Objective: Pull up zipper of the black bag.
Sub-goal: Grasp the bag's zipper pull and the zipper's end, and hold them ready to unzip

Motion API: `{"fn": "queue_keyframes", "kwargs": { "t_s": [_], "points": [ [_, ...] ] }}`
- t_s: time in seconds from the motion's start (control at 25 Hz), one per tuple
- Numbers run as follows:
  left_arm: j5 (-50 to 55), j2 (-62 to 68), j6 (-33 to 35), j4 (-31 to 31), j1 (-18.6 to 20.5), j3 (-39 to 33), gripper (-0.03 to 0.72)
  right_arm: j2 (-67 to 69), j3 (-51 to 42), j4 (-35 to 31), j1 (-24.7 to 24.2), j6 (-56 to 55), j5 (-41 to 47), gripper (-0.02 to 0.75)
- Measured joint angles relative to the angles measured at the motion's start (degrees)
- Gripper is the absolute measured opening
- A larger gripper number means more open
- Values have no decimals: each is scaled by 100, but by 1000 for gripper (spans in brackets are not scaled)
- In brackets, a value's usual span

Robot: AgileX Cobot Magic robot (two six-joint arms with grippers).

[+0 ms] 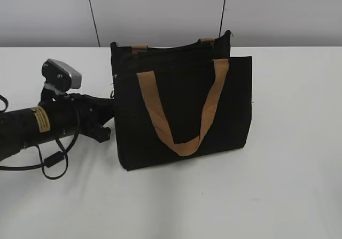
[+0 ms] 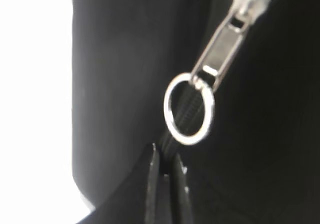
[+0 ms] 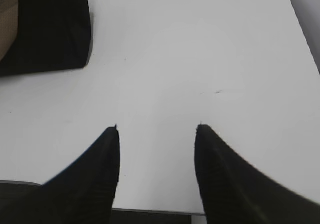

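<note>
1. I have the left claw (image 2: pixel 166 168) pressed up to the left side of the black bag (image 1: pixel 181 108), which stands upright on the table (image 1: pixel 288 185). In the exterior view the arm comes in low from the left and its tip is hidden against the bag's edge.
2. In the left wrist view the zipper (image 2: pixel 220 48) sits just above and slightly right of the claw tips, with its silver ring (image 2: pixel 189 108) hanging just above them on the black zip track.
3. The left claw is narrow: the two fingertips (image 2: pixel 152 156) stand almost together with only a sliver between them. They seem to pinch at the track or fabric just under the ring, but I cannot tell whether they truly hold anything; they are not on the ring or pull tab.
4. The right claw (image 3: pixel 157 129) is spread wide over bare table, holding nothing. A corner of the bag lies well up and to its left.
5. I judge this to be the approach-and-grasp step: the slider is found and lined up, but not gripped.
6. The next move calls for keeping the tips shut on the black zip end below the ring, and lifting it up to the bag's top left corner.
7. The risk is the zip end slipping, or the light bag shifting once I pull; the right claw could steady it.
</note>
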State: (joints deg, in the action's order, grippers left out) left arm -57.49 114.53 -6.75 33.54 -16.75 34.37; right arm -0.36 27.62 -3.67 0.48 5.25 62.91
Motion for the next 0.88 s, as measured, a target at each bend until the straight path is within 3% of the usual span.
{"fn": "queue_keyframes", "kwargs": {
  "t_s": [0.4, 0.88],
  "points": [
    [1672, -1720, -5, -46, 0, -99, 20, 0, 0, 0, 0, 0, 0, 379],
    [1867, -3074, -5, -12, 0, -103, 20, 0, 0, 0, 0, 0, 0, 379]
  ]
}}
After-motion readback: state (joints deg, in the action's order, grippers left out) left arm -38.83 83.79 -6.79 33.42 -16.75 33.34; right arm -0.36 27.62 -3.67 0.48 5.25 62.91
